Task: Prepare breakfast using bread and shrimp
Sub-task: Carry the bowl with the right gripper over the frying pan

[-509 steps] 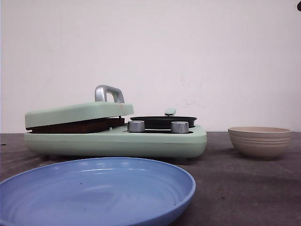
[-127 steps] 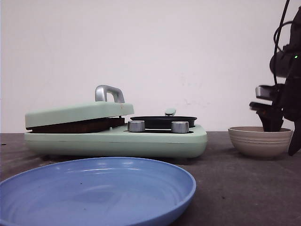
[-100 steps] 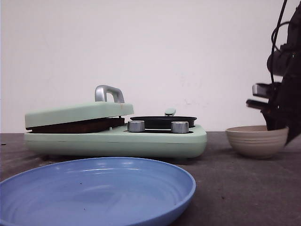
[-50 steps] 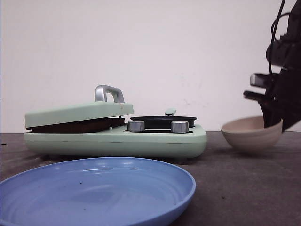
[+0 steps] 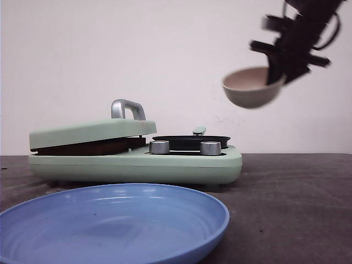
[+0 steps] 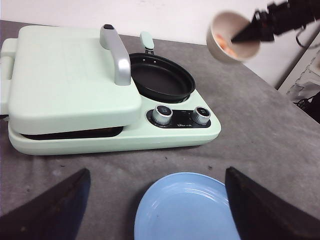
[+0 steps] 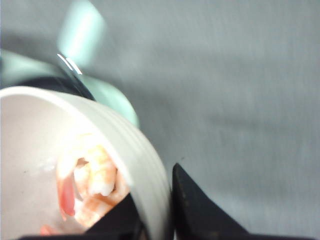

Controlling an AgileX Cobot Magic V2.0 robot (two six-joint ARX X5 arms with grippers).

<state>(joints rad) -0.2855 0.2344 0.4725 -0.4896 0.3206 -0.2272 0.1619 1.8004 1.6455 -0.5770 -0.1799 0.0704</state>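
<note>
My right gripper (image 5: 278,74) is shut on the rim of a beige bowl (image 5: 250,88) and holds it tilted in the air, to the right of and above the black pan (image 5: 191,142). The right wrist view shows pink shrimp (image 7: 87,182) inside the bowl (image 7: 135,150), one finger inside the wall and one outside. The bowl also shows in the left wrist view (image 6: 232,37). My left gripper (image 6: 157,210) is open and empty above the blue plate (image 6: 187,207). The bread is hidden; the green cooker's lid (image 5: 91,132) is down.
The mint-green cooker (image 5: 137,162) stands mid-table with a silver lid handle (image 5: 127,108) and two silver knobs (image 5: 210,148). The blue plate (image 5: 110,223) lies at the front. Grey table (image 5: 291,203) extends to the right.
My right gripper came in, closed on the bowl's rim on the table at the right, then lifted it up and leftward toward the cooker, tilting it.
</note>
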